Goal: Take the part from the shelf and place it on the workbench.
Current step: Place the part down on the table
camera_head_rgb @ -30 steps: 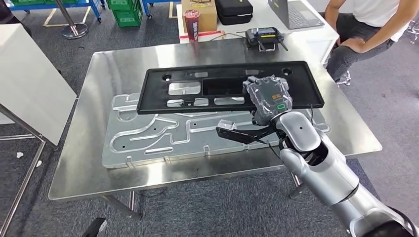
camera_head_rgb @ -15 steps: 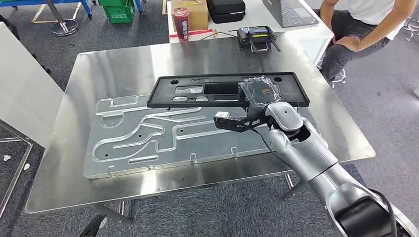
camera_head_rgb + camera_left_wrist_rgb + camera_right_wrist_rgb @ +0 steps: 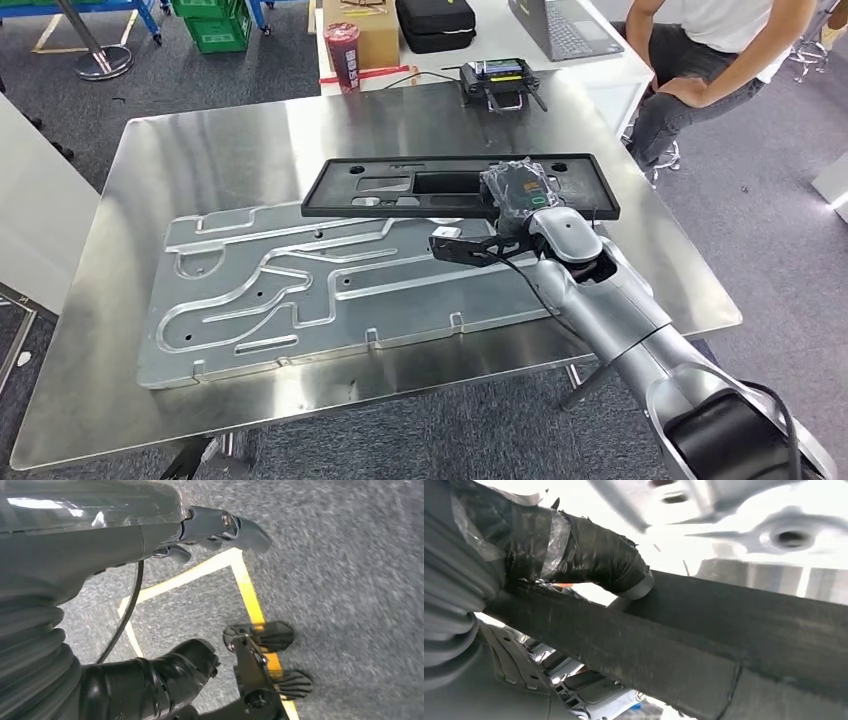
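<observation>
The part is a long black plastic panel (image 3: 400, 187) with cut-outs, lying level across the far side of the steel workbench (image 3: 210, 150). My right hand (image 3: 520, 192), wrapped in clear film, grips the panel near its right end. Whether the panel rests on the bench or hangs just above it, I cannot tell. Seen from the right wrist, the taped thumb (image 3: 589, 555) presses on the panel's dark edge (image 3: 724, 635). My left hand (image 3: 150, 535) hangs over grey carpet with its fingers apart and nothing in it.
A large machined aluminium plate (image 3: 280, 280) covers the bench's near half, just in front of the panel. Behind the bench, a white table carries a red can (image 3: 343, 45), a box and a laptop; a controller stands on the bench's far edge. A person (image 3: 700, 60) sits at the back right.
The whole picture has shifted, so the camera has moved; the bench now sits lower and further left. My right hand still grips the panel, which lies nearer the plate's far edge.
</observation>
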`<state>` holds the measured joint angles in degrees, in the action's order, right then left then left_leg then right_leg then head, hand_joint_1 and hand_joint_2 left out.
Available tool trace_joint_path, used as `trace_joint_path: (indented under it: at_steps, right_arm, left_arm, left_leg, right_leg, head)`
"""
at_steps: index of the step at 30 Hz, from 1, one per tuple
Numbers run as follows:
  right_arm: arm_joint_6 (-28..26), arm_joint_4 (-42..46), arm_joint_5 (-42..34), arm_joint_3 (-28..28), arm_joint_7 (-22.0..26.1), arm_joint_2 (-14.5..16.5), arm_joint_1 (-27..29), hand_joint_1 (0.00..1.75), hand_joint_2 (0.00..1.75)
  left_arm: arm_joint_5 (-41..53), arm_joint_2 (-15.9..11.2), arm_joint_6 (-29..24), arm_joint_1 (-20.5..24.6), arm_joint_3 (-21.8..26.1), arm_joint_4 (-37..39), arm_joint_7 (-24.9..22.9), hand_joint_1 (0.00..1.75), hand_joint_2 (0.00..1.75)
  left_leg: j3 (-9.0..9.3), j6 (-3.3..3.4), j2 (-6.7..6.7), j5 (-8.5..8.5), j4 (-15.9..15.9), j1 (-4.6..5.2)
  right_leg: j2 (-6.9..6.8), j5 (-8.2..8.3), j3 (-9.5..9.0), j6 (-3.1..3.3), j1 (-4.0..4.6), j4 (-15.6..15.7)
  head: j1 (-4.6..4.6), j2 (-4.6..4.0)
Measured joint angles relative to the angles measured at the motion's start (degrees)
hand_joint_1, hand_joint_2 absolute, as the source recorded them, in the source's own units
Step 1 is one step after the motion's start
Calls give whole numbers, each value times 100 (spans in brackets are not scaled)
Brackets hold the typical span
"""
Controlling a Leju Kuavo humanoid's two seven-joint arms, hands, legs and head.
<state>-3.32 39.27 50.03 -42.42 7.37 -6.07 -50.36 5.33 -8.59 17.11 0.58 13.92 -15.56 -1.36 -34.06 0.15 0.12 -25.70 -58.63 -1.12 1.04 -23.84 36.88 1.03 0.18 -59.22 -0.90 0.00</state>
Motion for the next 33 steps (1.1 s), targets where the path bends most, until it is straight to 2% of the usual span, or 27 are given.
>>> trace_joint_path:
  at_steps: [3,7,15,22,33]
  right_arm:
    - [0,-45,0,0,1,2,-34,175,175]
    - [6,-220,22,-4,28,94,-165,175,175]
    - [87,-960,149,-69,63,642,-372,175,175]
    - [90,-1314,196,-239,262,1060,-196,175,175]
    - [99,-1496,77,-309,341,1185,-56,175,175]
  left_arm:
    - [1,7,-1,0,0,0,-1,0,175]
    - [23,9,-8,8,0,1,1,0,175]
    - [87,9,12,80,0,26,-8,0,175]
    - [85,9,103,110,1,50,18,0,175]
    - [108,9,144,113,5,76,18,0,175]
  left_leg:
    - [1,-15,-31,6,39,11]
    - [1,-1,-49,6,37,24]
    - [2,39,-48,-2,34,42]
    - [3,39,-47,-3,39,42]
    - [7,39,-47,-3,44,42]
  right_leg:
    - [-18,14,-1,31,-6,27]
    - [-33,25,-31,16,-19,66]
    - [-33,30,-35,-45,-35,82]
    - [-33,20,-27,-60,-31,79]
    - [-30,19,-25,-60,-25,76]
  head:
    - [-2,0]
    - [-3,0]
    - [-2,0]
    - [-2,0]
    - [-2,0]
